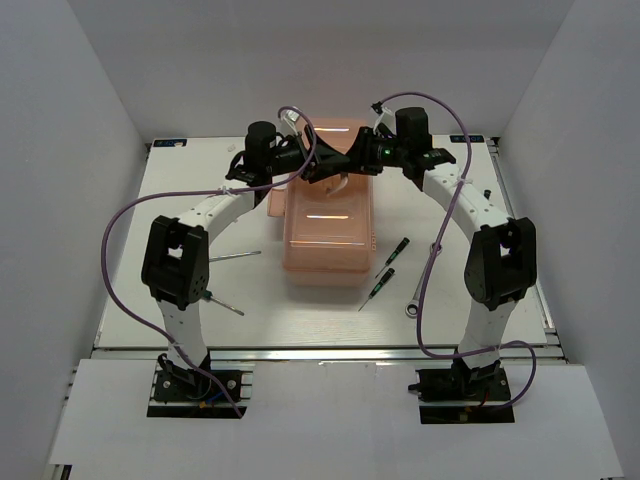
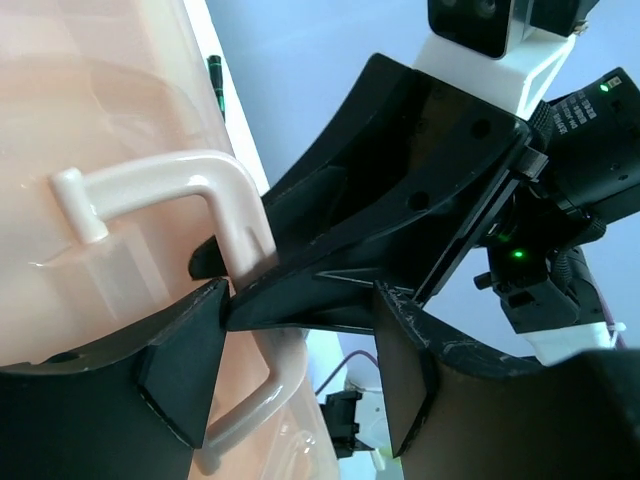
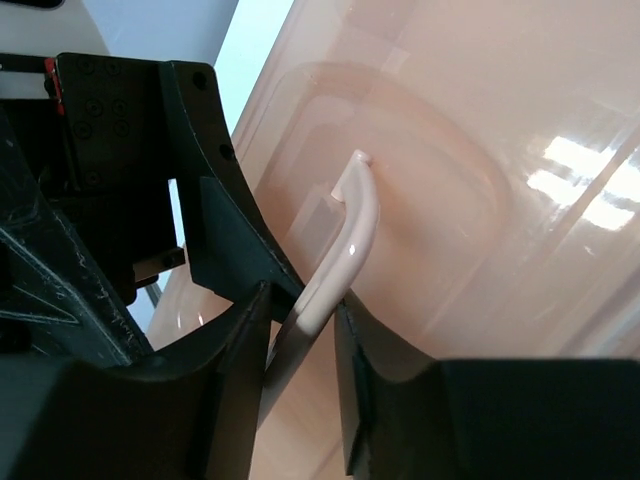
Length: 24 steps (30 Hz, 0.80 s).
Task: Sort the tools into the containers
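The salmon-pink toolbox (image 1: pixel 328 235) stands mid-table, and both grippers meet over its far part. My right gripper (image 3: pixel 300 350) is shut on the pale lid handle (image 3: pixel 345 235). In the left wrist view its black fingertips (image 2: pixel 205 262) pinch that handle (image 2: pixel 150 185). My left gripper (image 2: pixel 295 375) is open, its jaws wide apart astride the handle and the right gripper's fingers. Two small green-handled screwdrivers (image 1: pixel 398 250) (image 1: pixel 378 286) and the silver wrench (image 1: pixel 413 295) lie right of the box. Two longer screwdrivers (image 1: pixel 235 255) (image 1: pixel 222 303) lie to its left.
White walls enclose the table on three sides. A purple cable (image 1: pixel 115 235) loops out from each arm over the table's sides. One screwdriver handle (image 2: pixel 215 85) shows beyond the box's edge in the left wrist view.
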Tool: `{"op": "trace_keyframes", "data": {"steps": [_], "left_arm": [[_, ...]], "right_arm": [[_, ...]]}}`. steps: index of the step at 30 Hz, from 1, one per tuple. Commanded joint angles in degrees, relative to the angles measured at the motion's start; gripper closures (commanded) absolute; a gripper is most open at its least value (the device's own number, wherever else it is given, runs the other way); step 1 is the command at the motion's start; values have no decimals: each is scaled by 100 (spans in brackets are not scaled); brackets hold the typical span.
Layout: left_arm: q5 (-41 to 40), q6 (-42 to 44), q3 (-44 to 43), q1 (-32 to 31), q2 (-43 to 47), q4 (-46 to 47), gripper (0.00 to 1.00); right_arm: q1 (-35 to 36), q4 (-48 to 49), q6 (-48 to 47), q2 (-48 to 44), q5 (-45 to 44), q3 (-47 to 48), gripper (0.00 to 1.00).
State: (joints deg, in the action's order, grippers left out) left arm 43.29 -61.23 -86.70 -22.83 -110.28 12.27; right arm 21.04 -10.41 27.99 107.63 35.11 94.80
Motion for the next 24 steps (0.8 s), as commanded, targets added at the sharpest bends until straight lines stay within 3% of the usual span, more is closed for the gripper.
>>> {"op": "trace_keyframes", "data": {"steps": [1, 7, 9, 12, 16, 19, 21, 24], "left_arm": [[-205, 382, -75, 164, 243, -452, 30], [-1075, 1567, -637, 604, 954, -2417, 28], [-1760, 2086, -699, 613, 1174, -2939, 30], [-2945, 2186, 36, 613, 1903, -3354, 43], [-4090, 1923, 1721, 622, 2677, -3363, 60], [-4144, 1852, 2278, 692, 2810, -3013, 57], [-4127, 1843, 2482, 736, 2636, -2898, 44], [-4100, 1913, 2491, 798, 2327, -2670, 33]], "right_arm": [[76, 180, 40, -32, -83, 29, 66], [67, 83, -48, -181, -391, 91, 78], [67, 40, -74, -216, -409, 178, 80], [67, 48, -144, -287, -418, 284, 84], [67, 48, -232, -392, -321, 460, 92], [50, 57, -276, -427, -137, 662, 94], [41, 66, -294, -419, -57, 793, 95], [15, 75, -294, -419, 39, 873, 97]]}}
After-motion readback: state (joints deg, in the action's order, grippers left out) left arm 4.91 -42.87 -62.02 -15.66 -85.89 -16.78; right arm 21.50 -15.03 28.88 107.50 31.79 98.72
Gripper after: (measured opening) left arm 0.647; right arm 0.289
